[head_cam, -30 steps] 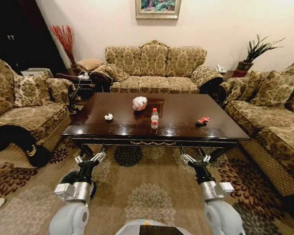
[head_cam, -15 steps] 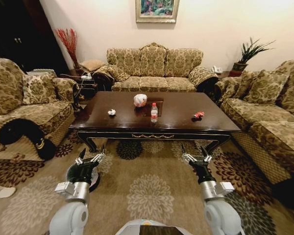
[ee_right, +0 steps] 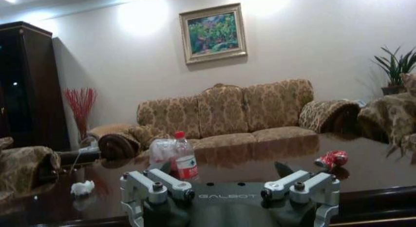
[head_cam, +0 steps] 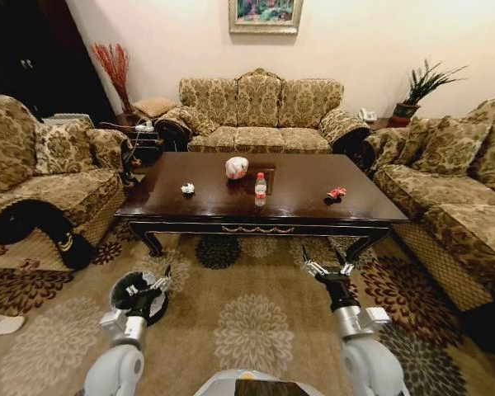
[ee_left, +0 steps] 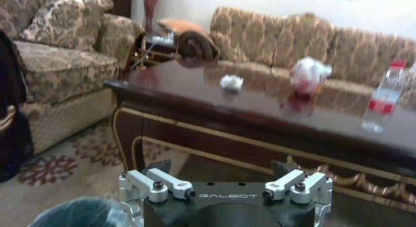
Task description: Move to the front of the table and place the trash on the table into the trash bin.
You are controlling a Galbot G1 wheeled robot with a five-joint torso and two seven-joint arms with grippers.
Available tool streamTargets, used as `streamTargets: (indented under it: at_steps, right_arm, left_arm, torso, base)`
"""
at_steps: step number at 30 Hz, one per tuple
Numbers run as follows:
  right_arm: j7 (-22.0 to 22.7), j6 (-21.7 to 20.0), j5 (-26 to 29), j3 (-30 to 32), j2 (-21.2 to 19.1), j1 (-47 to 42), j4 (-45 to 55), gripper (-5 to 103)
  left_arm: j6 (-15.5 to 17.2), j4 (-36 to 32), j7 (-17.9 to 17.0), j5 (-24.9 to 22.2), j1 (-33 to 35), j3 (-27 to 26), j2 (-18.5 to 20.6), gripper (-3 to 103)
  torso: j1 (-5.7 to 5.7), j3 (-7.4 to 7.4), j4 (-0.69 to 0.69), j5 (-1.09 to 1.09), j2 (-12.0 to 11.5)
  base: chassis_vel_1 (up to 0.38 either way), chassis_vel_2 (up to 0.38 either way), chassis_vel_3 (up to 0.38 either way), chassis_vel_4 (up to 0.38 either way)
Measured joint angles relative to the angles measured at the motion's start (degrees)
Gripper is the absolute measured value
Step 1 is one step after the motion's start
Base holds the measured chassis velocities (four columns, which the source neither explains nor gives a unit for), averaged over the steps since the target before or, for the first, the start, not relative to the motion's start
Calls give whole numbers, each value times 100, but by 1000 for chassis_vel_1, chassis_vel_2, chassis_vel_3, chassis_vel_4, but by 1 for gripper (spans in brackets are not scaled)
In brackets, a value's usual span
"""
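The dark brown table (head_cam: 297, 206) stands ahead of me. On it lie a white paper wad (head_cam: 187, 188), a pinkish-white lump (head_cam: 236, 167), a clear red-capped bottle (head_cam: 260, 189) and a red wrapper (head_cam: 337, 194). The black trash bin (head_cam: 132, 299) with its pale liner sits on the carpet at my left, partly behind my left gripper (head_cam: 151, 283). That gripper is open and empty, short of the table's front edge. My right gripper (head_cam: 326, 266) is also open and empty, in front of the table. The left wrist view shows the left gripper (ee_left: 221, 167), the bin (ee_left: 75, 215), wad (ee_left: 231, 82), lump (ee_left: 310, 75) and bottle (ee_left: 387, 95).
Patterned sofas surround the table: one behind (head_cam: 260, 111), one at left (head_cam: 45, 177), one at right (head_cam: 454, 177). The left sofa has a dark carved armrest front. Patterned carpet (head_cam: 252, 330) lies between me and the table.
The whole picture has shifted, so the camera moved; the table now looks a little farther and smaller. The left gripper sits lower in the picture and more of the bin shows.
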Motion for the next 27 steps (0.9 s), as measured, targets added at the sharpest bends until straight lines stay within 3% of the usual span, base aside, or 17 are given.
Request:
streamTargets:
  at_steps: [10,16,19,24,27]
  right_arm:
    - [38,-12,139,14,-87,239,-270,100]
    - [272,99,167,-39,-83,342,-405,100]
    - [760,306,113,-161,-58,421,-468,100]
    - [721,279,57,-113,-103,326,-467,100]
    - [605,272,21,-80,-156,245,-487,100]
  left_arm:
    - [-51,409,11,160,-12,3,3,100]
    - [-107,768,-24,135,-192,-15,205,100]
    - [-296,1551,89,192,-496,-13,625,100]
    - [-459,2408,196,330,-848,58,908,100]
    - [-708,3114,301,705,-1163,81,1097,100]
  torso:
    - [1,0,1,0,0]
    - [1,0,1,-1,1]
    - [2,0,0,-3,1]
    - [1,1,0,0,1]
    - [1,1,0,-2,1]
  base:
    - [151,157,-149,-161]
    - [198,196,-199,-204]
    - [90,72,-81,-85]
    - [0,0,0,0]
    - [-40,-53,6,1]
